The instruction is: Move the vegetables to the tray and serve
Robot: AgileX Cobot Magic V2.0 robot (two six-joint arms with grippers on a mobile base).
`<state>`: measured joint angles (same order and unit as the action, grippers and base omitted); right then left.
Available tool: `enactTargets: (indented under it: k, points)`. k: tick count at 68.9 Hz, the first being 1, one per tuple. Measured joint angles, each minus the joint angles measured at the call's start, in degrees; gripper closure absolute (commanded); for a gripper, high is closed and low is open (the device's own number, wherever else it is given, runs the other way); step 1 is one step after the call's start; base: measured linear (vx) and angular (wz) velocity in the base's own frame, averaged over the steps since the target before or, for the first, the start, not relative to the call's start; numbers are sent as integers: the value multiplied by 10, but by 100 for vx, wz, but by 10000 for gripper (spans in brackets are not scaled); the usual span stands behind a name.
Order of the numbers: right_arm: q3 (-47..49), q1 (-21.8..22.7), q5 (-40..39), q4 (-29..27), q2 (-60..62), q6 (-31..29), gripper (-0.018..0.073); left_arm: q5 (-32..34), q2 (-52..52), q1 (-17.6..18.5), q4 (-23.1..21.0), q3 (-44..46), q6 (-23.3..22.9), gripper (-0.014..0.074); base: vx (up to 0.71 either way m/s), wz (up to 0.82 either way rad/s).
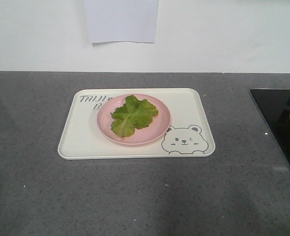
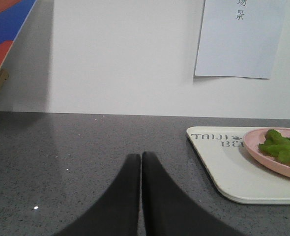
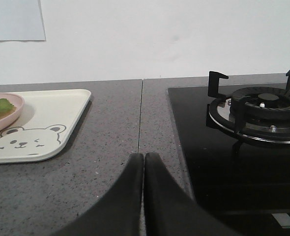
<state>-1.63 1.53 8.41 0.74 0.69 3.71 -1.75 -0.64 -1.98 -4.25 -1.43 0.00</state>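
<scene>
Both grippers, left gripper (image 2: 141, 162) and right gripper (image 3: 143, 162), are pinched shut on nothing, flanking the tray (image 1: 81, 140) whose long axis runs between them, neither clearly closer.

Grey speckled countertop (image 1: 135, 196), round pink plate (image 1: 155, 130), white wall (image 1: 223, 34) with a sheet of paper (image 1: 121, 20) stuck on it (a few printed characters at its top), black glass hob (image 3: 223, 162) with gas burner (image 3: 265, 105), red-and-blue board (image 2: 7, 24) at far left
</scene>
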Motion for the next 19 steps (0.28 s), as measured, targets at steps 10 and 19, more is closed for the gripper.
enactTargets:
  k: [10, 19]
  points:
    - [0, 0, 0, 0, 0, 0, 563, 0, 0, 0, 0, 0, 0, 604, 0, 0]
    - [0, 0, 0, 0, 0, 0, 563, 0, 0, 0, 0, 0, 0, 604, 0, 0]
